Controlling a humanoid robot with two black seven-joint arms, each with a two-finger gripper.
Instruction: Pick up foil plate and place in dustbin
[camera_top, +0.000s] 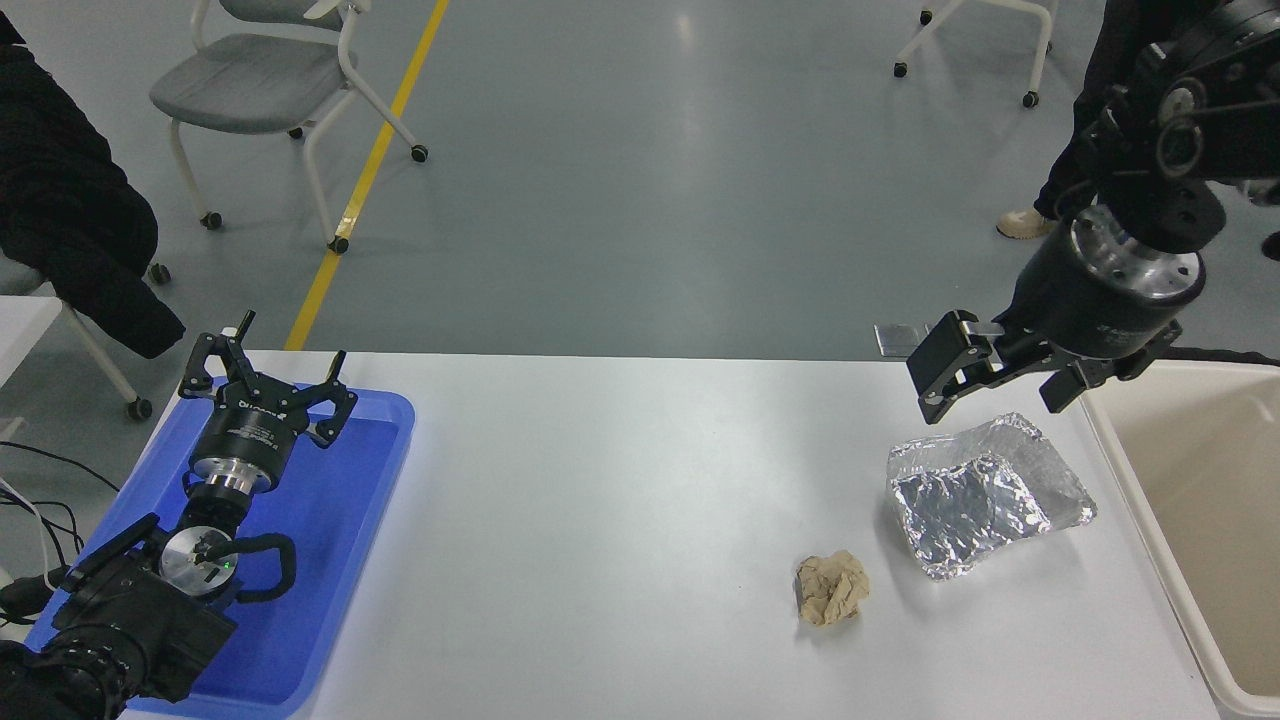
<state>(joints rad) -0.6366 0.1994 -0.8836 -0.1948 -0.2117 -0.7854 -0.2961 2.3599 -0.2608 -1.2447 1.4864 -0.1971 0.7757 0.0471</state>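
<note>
A crumpled brown paper ball (832, 588) is lying nearest on the white table (620, 520), with the shiny crinkled silver foil plate (985, 495) sitting just beyond it, beside the cream plastic dustbin (1200, 520). The right gripper (990, 385) is hovering above the plate, fingers apart; the left gripper (268, 385) is resting over the shallow blue plastic tray (340, 520), fingers spread.

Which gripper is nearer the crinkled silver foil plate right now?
Right. The right gripper hangs open high above the crinkled silver foil plate's far edge. The left gripper is parked over the bright blue plastic tray, across the white table.
</note>
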